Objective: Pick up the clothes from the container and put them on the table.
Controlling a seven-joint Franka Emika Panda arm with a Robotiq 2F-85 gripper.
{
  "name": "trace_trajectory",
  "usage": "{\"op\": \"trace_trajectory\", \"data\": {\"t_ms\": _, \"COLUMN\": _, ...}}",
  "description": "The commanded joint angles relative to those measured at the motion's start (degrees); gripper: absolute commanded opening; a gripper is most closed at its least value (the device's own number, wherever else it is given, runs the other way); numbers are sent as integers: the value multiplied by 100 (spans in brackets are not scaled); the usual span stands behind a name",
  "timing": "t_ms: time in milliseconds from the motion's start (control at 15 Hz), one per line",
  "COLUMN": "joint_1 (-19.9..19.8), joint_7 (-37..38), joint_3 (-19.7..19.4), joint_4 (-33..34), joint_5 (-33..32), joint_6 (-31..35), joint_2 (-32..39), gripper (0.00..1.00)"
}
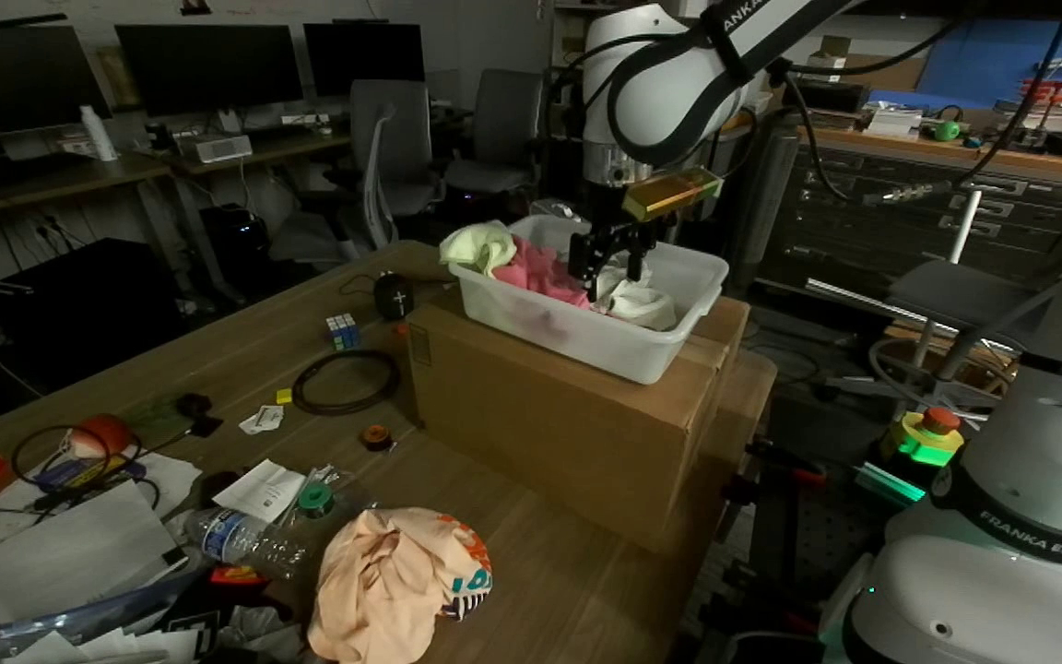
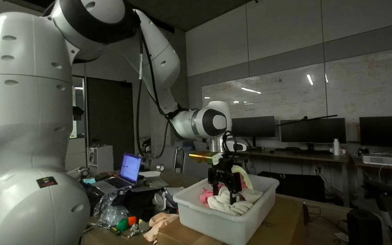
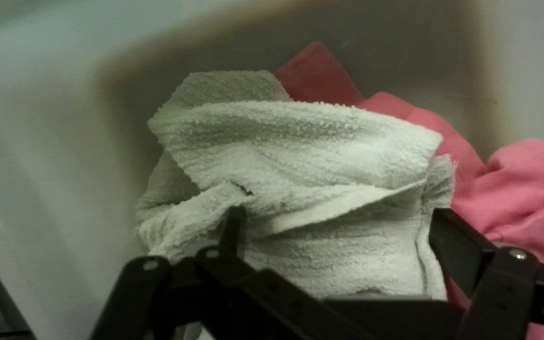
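The white container point(image 1: 559, 332) holds several clothes: a white towel-like cloth point(image 3: 295, 146), a pink-red garment point(image 3: 527, 198) beside and under it, and a pale yellow-green one point(image 1: 476, 247) draped over one end of the rim. My gripper point(image 3: 340, 216) points down inside the container with its jaws wide apart over the white cloth. One finger point(image 3: 234, 231) touches or nearly touches that cloth; the opposite one stands at its edge by the pink-red fabric. Nothing is gripped between them. A peach-beige garment point(image 1: 383, 581) lies crumpled on the wooden table point(image 1: 540, 572).
Under the container stands a big cardboard box point(image 1: 540, 415) on the table. A plastic bottle point(image 1: 236, 539), papers point(image 1: 264, 489), a cable coil point(image 1: 347, 382), a puzzle cube point(image 1: 343, 332) and a black speaker point(image 1: 393, 295) are spread over the tabletop. An open laptop point(image 2: 128, 170) appears in an exterior view.
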Motion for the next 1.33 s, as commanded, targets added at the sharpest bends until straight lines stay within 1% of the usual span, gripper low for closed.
{"op": "trace_trajectory", "data": {"t_ms": 0, "joint_1": -25, "joint_7": 3, "joint_3": -59, "joint_4": -116, "joint_5": -43, "joint_6": 440, "joint_2": 88, "gripper": 100}}
{"op": "trace_trajectory", "data": {"t_ms": 67, "joint_1": -25, "joint_7": -4, "joint_3": -63, "joint_4": -126, "joint_5": -31, "joint_6": 476, "joint_2": 115, "gripper": 100}}
{"op": "trace_trajectory", "data": {"t_ms": 133, "joint_1": -25, "joint_7": -7, "joint_3": -65, "joint_4": -139, "joint_5": -23, "joint_6": 507, "joint_2": 131, "gripper": 95}}
{"op": "trace_trajectory", "data": {"t_ms": 200, "joint_1": -23, "joint_7": 12, "joint_3": -67, "joint_4": -153, "joint_5": 2, "joint_6": 548, "joint_2": 140, "gripper": 73}}
{"op": "trace_trajectory", "data": {"t_ms": 333, "joint_1": -15, "joint_7": -28, "joint_3": -64, "joint_4": -147, "joint_5": 48, "joint_6": 556, "joint_2": 152, "gripper": 69}}
{"op": "trace_trajectory", "data": {"t_ms": 533, "joint_1": -5, "joint_7": -32, "joint_3": -54, "joint_4": -147, "joint_5": 68, "joint_6": 549, "joint_2": 118, "gripper": 43}}
{"op": "trace_trajectory", "data": {"t_ms": 800, "joint_1": 0, "joint_7": -34, "joint_3": -46, "joint_4": -182, "joint_5": 147, "joint_6": 621, "joint_2": 20, "gripper": 14}}
{"op": "trace_trajectory", "data": {"t_ms": 867, "joint_1": 0, "joint_7": -29, "joint_3": -45, "joint_4": -204, "joint_5": 165, "joint_6": 656, "joint_2": -27, "gripper": 5}}
{"op": "trace_trajectory", "data": {"t_ms": 933, "joint_1": 1, "joint_7": -14, "joint_3": -43, "joint_4": -281, "joint_5": 190, "joint_6": 745, "joint_2": -109, "gripper": 1}}
{"op": "trace_trajectory", "data": {"t_ms": 1000, "joint_1": 2, "joint_7": 1, "joint_3": -41, "joint_4": -320, "joint_5": 197, "joint_6": 791, "joint_2": -183, "gripper": 0}}
{"op": "trace_trajectory", "data": {"t_ms": 1267, "joint_1": 6, "joint_7": 208, "joint_3": -9, "joint_4": -694, "joint_5": 94, "joint_6": 1211, "joint_2": -754, "gripper": 2}}
